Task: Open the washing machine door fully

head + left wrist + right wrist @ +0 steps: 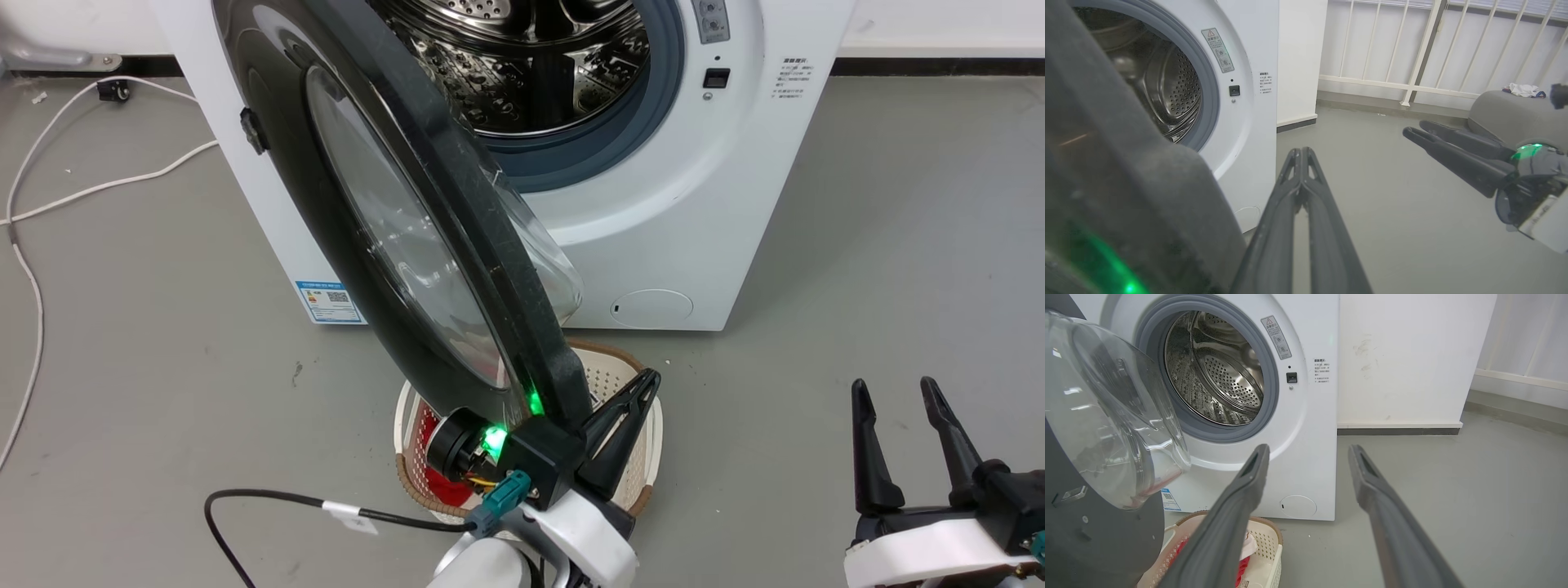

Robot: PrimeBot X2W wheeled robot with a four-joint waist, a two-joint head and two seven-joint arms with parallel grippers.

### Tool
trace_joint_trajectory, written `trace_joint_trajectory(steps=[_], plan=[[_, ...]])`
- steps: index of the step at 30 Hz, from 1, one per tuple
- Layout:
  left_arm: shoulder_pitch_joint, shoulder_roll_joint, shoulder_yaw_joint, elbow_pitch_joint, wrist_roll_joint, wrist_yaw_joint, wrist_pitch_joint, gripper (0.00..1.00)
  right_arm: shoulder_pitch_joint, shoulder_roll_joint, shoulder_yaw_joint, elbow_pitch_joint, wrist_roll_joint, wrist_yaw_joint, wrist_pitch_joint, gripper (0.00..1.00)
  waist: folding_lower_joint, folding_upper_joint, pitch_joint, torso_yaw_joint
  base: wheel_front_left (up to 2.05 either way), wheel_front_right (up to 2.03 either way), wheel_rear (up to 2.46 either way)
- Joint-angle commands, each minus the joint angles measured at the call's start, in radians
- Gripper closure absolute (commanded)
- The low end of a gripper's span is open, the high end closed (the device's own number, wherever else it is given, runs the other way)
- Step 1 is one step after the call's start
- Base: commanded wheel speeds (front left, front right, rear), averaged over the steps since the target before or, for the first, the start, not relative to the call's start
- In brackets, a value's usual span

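Black and glossy, the door (384,233) stands swung out from the machine (694,204). It is hinged at the machine's left side and stands well short of square to the machine's front. The steel drum (522,65) and its grey ring (653,122) are laid bare, and the clear bowl bulges from the door's inner face towards the machine.

My left gripper (645,382) sits in front of the machine at the door's free edge, on the door's inner side. Its two fingers are pressed together with nothing between them. From the left wrist camera the dark edge lies right beside them, but I cannot tell whether they touch it.

My right gripper (894,390) hangs well off from the machine's right corner, fingers spread and empty, apart from the door.

On the floor just before the machine, under the door's free edge, stands a white basket (649,469) with a brown rim and something red (445,490) inside. A white cable (82,189) trails over the floor left of the machine.
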Motion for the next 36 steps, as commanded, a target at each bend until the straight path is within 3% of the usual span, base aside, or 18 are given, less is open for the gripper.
trace_joint_trajectory(steps=[1, 8, 17, 28, 36], plan=[[-0.021, 0.002, -0.002, 0.013, -0.012, 0.013, -0.009, 1.00, -0.015, 0.003, 0.002, 0.006, 0.009, -0.001, -0.006, 0.00, 0.0000, 0.0000, 0.001, -0.003, 0.00, 0.00, 0.00], [-0.075, 0.009, -0.022, 0.101, -0.065, 0.064, -0.042, 1.00, -0.022, 0.003, 0.007, 0.027, 0.017, -0.001, -0.015, 0.00, 0.0000, 0.0000, 0.005, -0.012, 0.00, 0.00, 0.00], [-0.064, 0.012, -0.031, 0.119, -0.082, 0.097, -0.060, 1.00, -0.027, 0.003, 0.007, 0.044, 0.021, -0.001, -0.020, 0.00, 0.0000, 0.0000, 0.000, -0.008, 0.00, 0.00, 0.00], [0.061, 0.077, -0.015, 0.022, -0.089, 0.158, -0.057, 1.00, -0.010, 0.003, 0.010, 0.060, 0.030, -0.001, -0.026, 0.00, 0.0000, 0.0000, -0.025, -0.004, 0.00, 0.00, 0.00], [0.160, 0.141, 0.011, -0.115, -0.085, 0.228, -0.040, 1.00, 0.006, 0.003, 0.013, 0.065, 0.032, -0.001, -0.024, 0.00, 0.0000, 0.0000, -0.042, 0.007, 0.00, 0.00, 0.00]])
